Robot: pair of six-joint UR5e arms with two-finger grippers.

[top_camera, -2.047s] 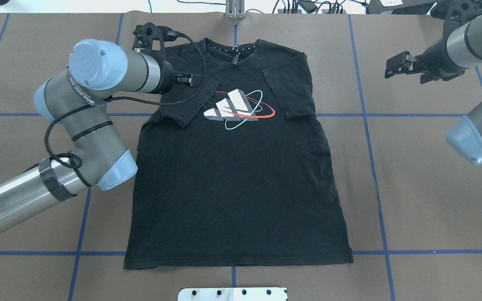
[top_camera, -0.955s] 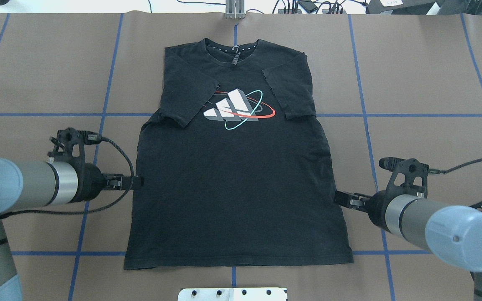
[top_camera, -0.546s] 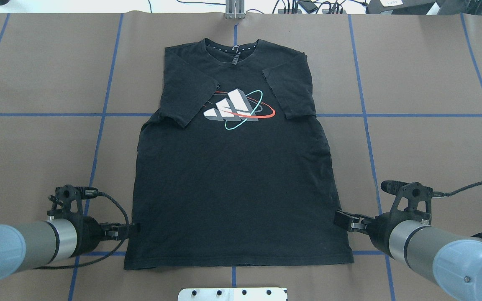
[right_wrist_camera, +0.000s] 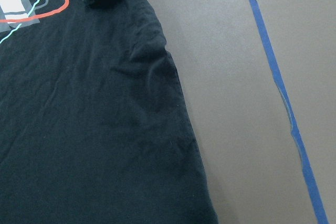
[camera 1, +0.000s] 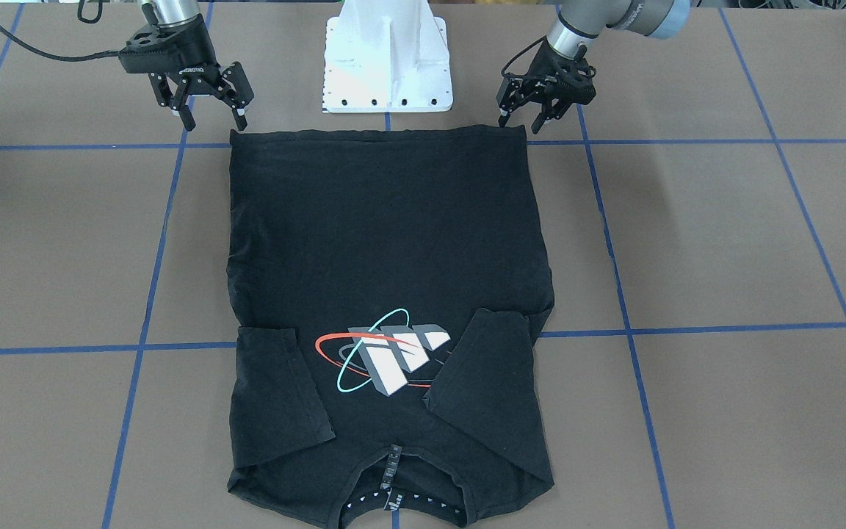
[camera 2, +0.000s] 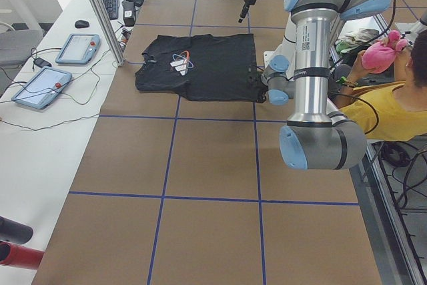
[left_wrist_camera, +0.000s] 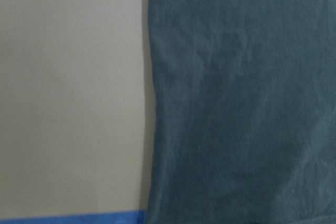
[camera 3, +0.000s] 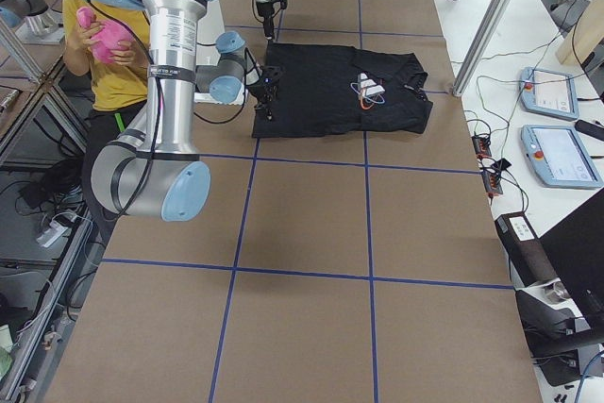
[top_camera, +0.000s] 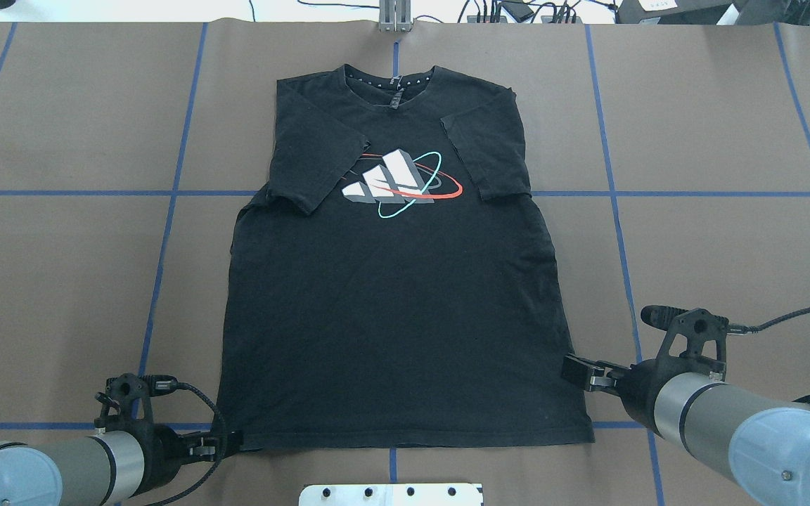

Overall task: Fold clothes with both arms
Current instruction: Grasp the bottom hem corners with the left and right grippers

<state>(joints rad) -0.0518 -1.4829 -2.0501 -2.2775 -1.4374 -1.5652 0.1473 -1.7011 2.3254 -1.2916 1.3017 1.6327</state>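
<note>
The black T-shirt (camera 1: 386, 242) lies flat, the left claw (camera 1: 519, 123) open at upper right, the right claw (camera 1: 216, 123) open at upper left.

lighting is bright, even and diffuse in all views. shadows on the table (camera 1: 724, 220) are short and soft, with no glare. the left wrist view is out of focus and washed out; the black t-shirt (left_wrist_camera: 236, 103) reads teal there. the right wrist view is sharp. both side views stretch towards the edges.
</note>
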